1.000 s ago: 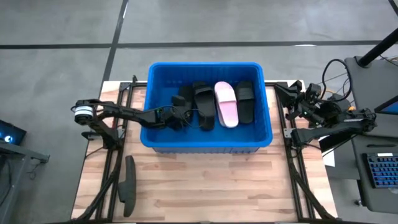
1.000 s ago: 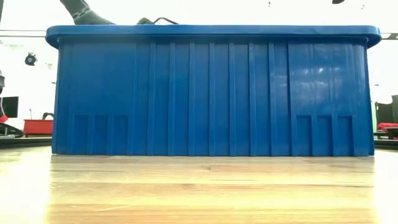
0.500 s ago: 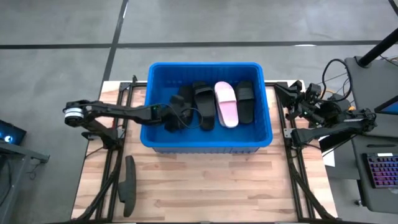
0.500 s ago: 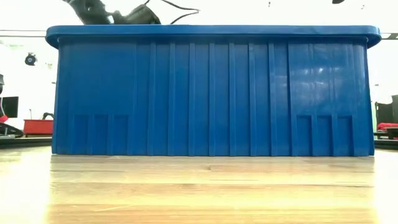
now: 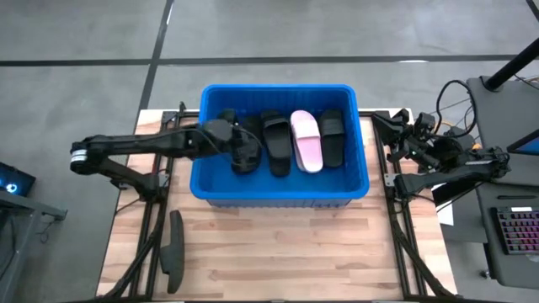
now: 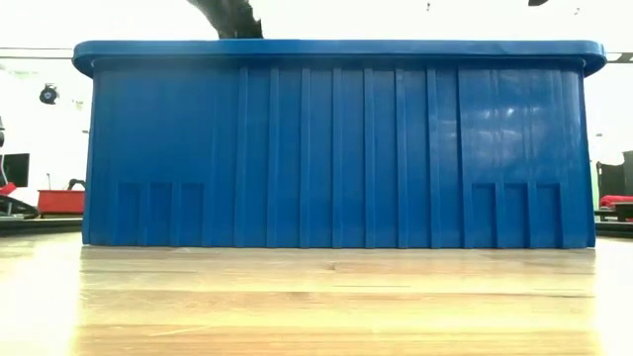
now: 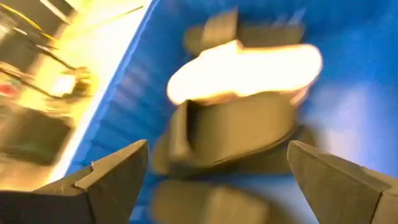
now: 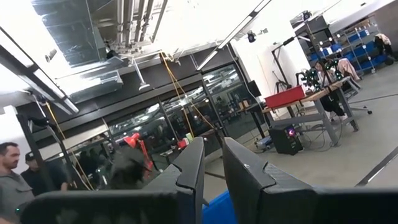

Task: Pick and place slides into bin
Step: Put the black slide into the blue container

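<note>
Left claw [image 5: 244, 154] hangs released inside the bin [image 5: 278, 188], black slides [image 5: 275, 143] just toward three o'clock, lying twelve-to-six; right claw [image 8: 212, 163] parked, nearly clenched.

A pale wooden table [image 5: 269, 252] carries the load, its planks running side to side. The blue bin [image 5: 278, 192] stands on it toward the far edge, about midway across, its ribbed front wall meeting the wood. One black slide [image 5: 174, 251] lies on the bare boards near the front left corner, well apart from the bin.
</note>
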